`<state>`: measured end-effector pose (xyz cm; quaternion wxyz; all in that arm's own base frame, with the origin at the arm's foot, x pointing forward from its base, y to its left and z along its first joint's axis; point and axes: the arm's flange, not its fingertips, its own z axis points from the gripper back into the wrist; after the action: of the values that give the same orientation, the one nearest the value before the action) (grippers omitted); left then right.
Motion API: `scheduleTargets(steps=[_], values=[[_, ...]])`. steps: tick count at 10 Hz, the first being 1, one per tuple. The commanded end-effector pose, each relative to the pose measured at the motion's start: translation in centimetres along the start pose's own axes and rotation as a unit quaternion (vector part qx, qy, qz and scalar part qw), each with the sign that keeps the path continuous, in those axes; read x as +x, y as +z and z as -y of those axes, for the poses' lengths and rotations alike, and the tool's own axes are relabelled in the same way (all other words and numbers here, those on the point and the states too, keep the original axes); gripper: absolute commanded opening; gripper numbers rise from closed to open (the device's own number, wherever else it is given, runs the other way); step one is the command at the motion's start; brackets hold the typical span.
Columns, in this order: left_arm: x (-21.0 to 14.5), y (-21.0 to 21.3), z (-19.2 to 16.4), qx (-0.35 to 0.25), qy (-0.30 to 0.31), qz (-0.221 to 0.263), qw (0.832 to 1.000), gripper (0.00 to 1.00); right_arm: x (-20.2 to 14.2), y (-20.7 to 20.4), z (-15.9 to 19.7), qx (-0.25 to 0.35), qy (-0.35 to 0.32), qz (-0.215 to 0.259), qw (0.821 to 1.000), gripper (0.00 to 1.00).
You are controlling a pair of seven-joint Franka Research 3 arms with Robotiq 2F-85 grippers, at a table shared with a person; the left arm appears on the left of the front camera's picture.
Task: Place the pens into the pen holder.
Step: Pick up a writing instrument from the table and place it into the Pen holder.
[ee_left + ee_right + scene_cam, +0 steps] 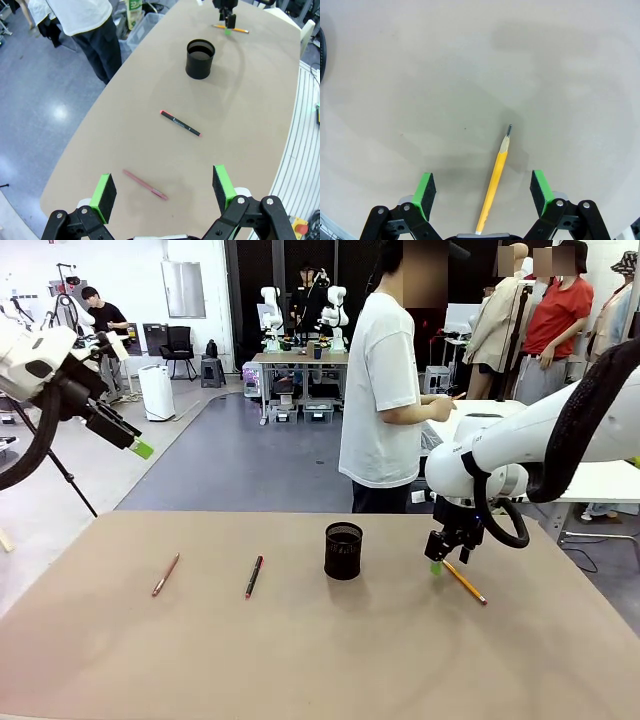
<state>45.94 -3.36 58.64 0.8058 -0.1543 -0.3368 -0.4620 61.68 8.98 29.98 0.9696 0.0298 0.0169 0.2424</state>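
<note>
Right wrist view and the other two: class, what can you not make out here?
1. Right wrist view: the yellow pencil has its back end hidden under the right hand.
2. Same view: the pen holder is cut off by the left edge.
3. Front view: any print on the black pen is too small.

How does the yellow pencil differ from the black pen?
The yellow pencil has a sharpened dark tip; the black pen has red ends. The pencil lies right of the pen holder, between the fingers of the open right gripper; the pen lies left of it. Both lie flat on the table.
</note>
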Motion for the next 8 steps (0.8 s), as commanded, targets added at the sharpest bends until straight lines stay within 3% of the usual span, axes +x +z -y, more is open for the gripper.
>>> scheduleTargets(steps=[1, 8], values=[[0.0, 0.1, -0.1, -0.002, -0.002, 0.001, 1.0, 1.0, 0.0, -0.2, 0.2, -0.027, -0.014, -0.003, 1.0, 1.0], [0.0, 0.1, -0.1, -0.002, -0.002, 0.001, 1.0, 1.0, -0.2, -1.5, 0.4, -0.042, -0.008, 0.013, 0.999, 1.0]])
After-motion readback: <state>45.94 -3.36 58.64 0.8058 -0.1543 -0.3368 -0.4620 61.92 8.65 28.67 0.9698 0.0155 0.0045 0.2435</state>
